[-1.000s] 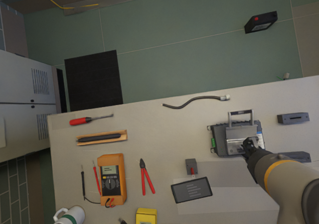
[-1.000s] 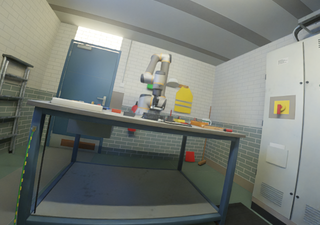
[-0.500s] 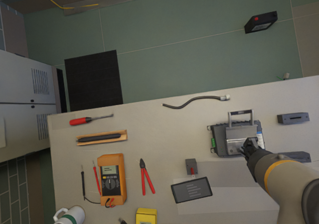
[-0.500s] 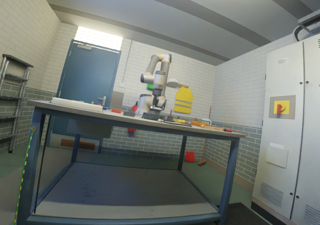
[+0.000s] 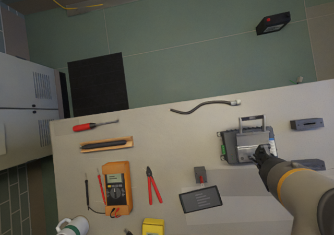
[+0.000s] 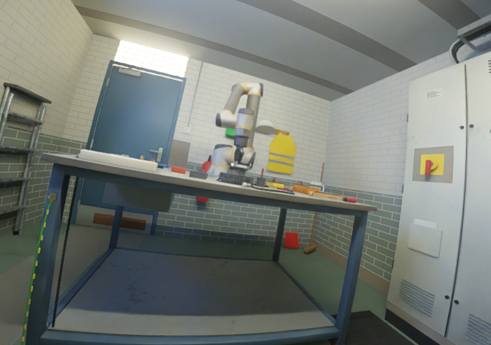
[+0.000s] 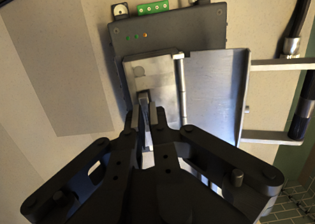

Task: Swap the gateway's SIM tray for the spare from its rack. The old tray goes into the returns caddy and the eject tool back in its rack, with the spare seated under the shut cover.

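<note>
The SIM tray (image 7: 144, 110) is partly hidden between the fingers of my gripper (image 7: 144, 117), which is closed on it. Only the tray's near end and grey tab show, in the open bay of the dark gateway (image 5: 246, 143). The gateway's grey metal cover (image 7: 212, 90) is swung open on its hinge. The eject tool with a red handle stands in its small grey rack (image 5: 200, 174), left of the gateway. One grey slotted holder (image 5: 307, 123) sits right of the gateway. A second one (image 5: 310, 163) sits by my arm. I cannot tell which is the spare rack.
A large grey cabinet (image 5: 27, 105) stands left of the table. On the table lie a tablet (image 5: 200, 199), red cutters (image 5: 152, 185), an orange multimeter (image 5: 116, 187), a screwdriver (image 5: 93, 125), a tool in a wooden tray (image 5: 106, 144) and a cable (image 5: 205, 106).
</note>
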`<state>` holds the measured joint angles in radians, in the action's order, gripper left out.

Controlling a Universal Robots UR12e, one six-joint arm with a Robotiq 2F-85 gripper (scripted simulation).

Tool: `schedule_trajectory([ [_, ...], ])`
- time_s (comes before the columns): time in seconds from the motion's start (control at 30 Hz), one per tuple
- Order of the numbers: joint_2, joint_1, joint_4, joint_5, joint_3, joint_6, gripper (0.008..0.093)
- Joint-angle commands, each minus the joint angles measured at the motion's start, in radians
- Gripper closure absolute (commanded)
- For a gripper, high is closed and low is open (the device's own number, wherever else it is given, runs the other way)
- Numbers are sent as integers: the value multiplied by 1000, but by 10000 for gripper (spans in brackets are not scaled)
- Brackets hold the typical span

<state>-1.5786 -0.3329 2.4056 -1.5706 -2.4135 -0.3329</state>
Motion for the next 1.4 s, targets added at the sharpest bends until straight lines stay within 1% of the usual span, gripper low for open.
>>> schedule_trajectory([
  [0.0, -1, 0, -1, 0, 1, 0, 934],
  [0.83, -27, 0, -39, 0, 13, 0, 934],
  [1.37, -32, 0, -46, 0, 16, 0, 934],
])
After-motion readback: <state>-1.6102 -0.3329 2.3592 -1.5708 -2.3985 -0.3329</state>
